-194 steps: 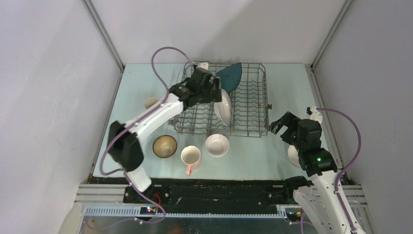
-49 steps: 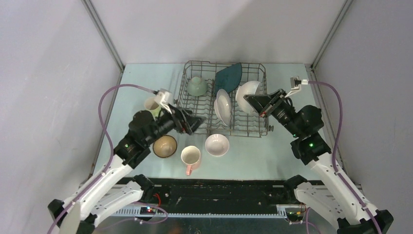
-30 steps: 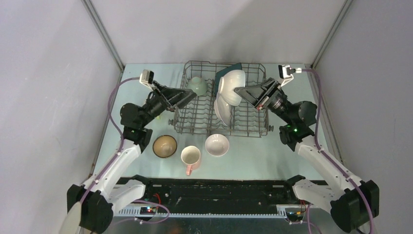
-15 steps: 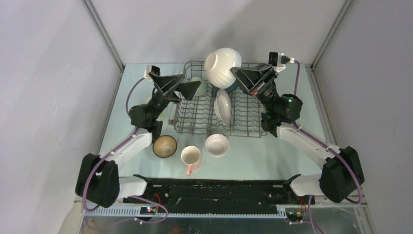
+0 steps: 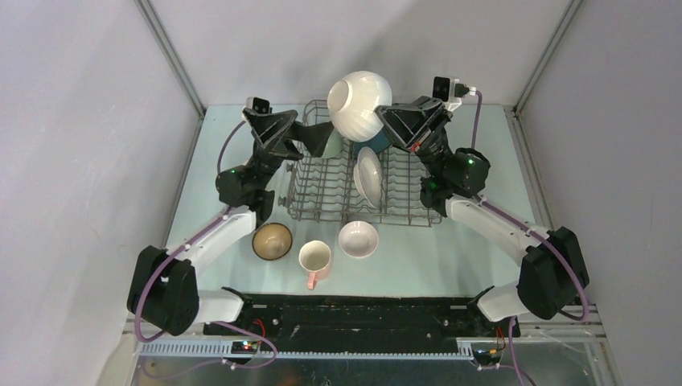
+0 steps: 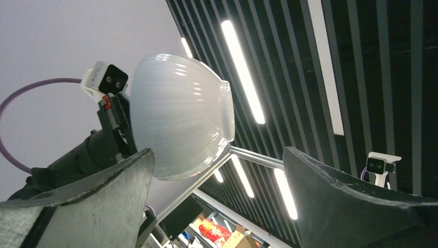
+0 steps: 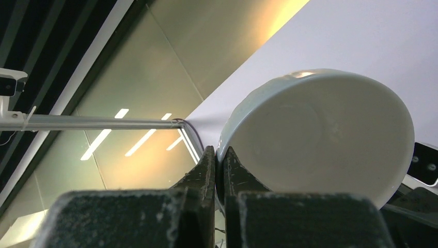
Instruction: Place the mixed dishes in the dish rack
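My right gripper (image 5: 384, 114) (image 7: 219, 153) is shut on the rim of a white bowl (image 5: 359, 103) (image 7: 320, 134), held high over the back of the dish rack (image 5: 418, 201). My left gripper (image 5: 301, 130) (image 6: 218, 151) is raised and tilted upward beside it, open and holding nothing; the left wrist view shows the bowl (image 6: 181, 124) beyond its fingers. In the rack, a white plate (image 5: 368, 175) stands on edge. A pale green bowl (image 5: 331, 143) and a dark teal plate (image 5: 378, 145) are mostly hidden behind the grippers and bowl.
On the table in front of the rack lie a brown bowl (image 5: 272, 240), a pink mug (image 5: 314, 259) and another white bowl (image 5: 358, 238). Grey walls close in the left, right and back sides.
Both arms have swung upward. The right gripper has lifted the white bowl off the table right of the rack to high above its back. The left gripper rose, still open.
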Motion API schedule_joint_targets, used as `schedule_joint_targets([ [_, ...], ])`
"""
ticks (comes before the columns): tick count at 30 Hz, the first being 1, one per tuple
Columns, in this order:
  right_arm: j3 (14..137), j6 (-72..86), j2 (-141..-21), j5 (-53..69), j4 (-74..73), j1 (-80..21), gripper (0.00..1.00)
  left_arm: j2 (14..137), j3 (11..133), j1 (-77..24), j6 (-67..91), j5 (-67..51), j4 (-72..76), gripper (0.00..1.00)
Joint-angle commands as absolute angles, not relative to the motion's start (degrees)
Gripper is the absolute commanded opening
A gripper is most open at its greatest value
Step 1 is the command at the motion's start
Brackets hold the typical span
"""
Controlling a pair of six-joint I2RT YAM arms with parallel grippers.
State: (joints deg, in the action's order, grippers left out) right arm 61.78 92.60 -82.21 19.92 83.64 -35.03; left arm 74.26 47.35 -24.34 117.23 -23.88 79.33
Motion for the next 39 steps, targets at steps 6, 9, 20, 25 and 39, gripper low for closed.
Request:
schedule_joint_targets([
  [6,66.45,94.1,-83.69,20.78,88.42,-36.09,0.0,71.75,50.06,-25.92,113.76,-24.9,72.18,0.99],
  [9,66.83,93.65,-83.83,21.01,88.35,-36.2,0.0,71.22,49.59,-25.93,112.58,-25.0,70.33,0.99],
  [20,67.23,94.93,-86.19,21.65,87.14,-36.38,0.0,71.54,50.87,-26.27,112.63,-25.01,70.73,0.95],
  [25,67.18,94.85,-87.57,22.29,86.25,-36.56,0.0,70.91,51.07,-26.37,111.7,-25.33,69.81,0.94],
  [39,66.57,93.07,-87.19,24.33,87.1,-35.33,0.53,69.79,49.12,-25.75,108.1,-24.85,69.03,0.04],
])
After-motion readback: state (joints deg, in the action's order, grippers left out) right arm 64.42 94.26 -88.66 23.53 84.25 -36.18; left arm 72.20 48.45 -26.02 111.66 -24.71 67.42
